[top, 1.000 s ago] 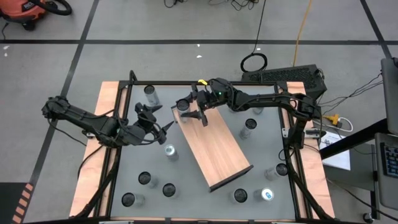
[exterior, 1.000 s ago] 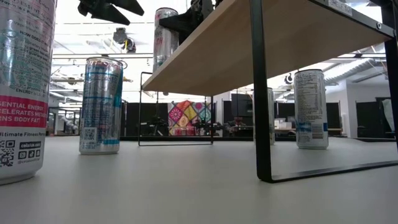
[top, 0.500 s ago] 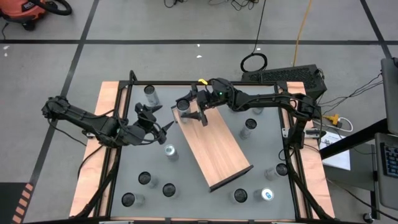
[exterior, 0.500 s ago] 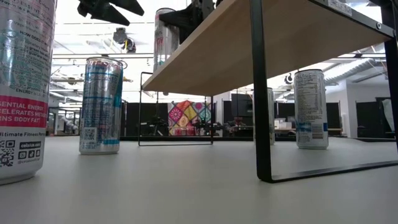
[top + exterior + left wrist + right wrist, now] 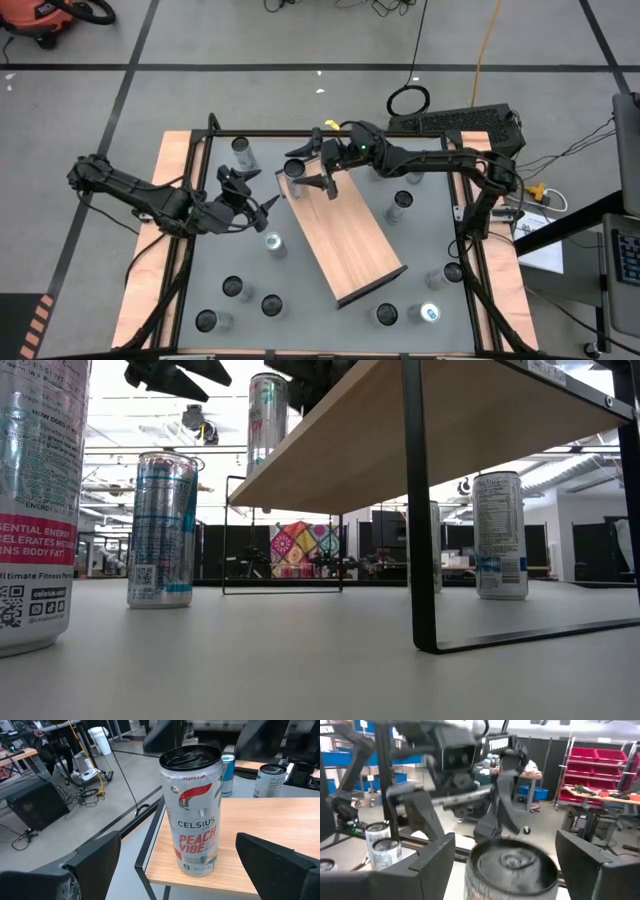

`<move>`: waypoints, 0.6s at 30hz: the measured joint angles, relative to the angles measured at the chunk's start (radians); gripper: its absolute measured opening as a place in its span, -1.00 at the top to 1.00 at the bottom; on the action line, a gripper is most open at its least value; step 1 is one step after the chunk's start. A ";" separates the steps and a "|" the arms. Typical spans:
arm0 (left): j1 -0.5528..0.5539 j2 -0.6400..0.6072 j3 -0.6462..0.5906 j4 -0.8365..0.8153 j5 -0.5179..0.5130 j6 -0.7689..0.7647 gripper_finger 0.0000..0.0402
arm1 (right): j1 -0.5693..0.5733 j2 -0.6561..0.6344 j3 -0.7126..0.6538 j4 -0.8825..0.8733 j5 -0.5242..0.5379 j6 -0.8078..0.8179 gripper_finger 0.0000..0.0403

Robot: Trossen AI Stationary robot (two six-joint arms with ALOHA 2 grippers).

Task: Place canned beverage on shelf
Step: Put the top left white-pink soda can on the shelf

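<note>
The right gripper is up high with its fingers wide apart; the left gripper waits nearby. Its fingers are spread wide too.

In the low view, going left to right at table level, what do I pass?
Large silver can with pink band at the picture's edge → blue-and-silver can → black metal shelf leg → white can with a label panel, standing beyond the light-brown wood-grain shelf.

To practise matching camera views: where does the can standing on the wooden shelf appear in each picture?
High view: can at the shelf's far-left corner.
Low view: upper middle, on the shelf edge.
Left wrist view: centre.
Right wrist view: bottom centre.
Shared landmark: the shelf.
</note>
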 joint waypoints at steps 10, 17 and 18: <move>0.000 0.000 -0.026 -0.001 0.002 -0.039 -0.94 | 0.043 -0.227 0.000 -0.427 0.167 -0.056 -0.38; -0.001 0.001 -0.026 0.000 0.050 -0.049 -0.94 | 0.141 -0.278 0.000 -0.759 0.315 -0.102 -0.38; -0.001 0.001 -0.026 0.000 0.050 -0.049 -0.94 | 0.155 -0.271 -0.004 -0.772 0.316 -0.101 -0.38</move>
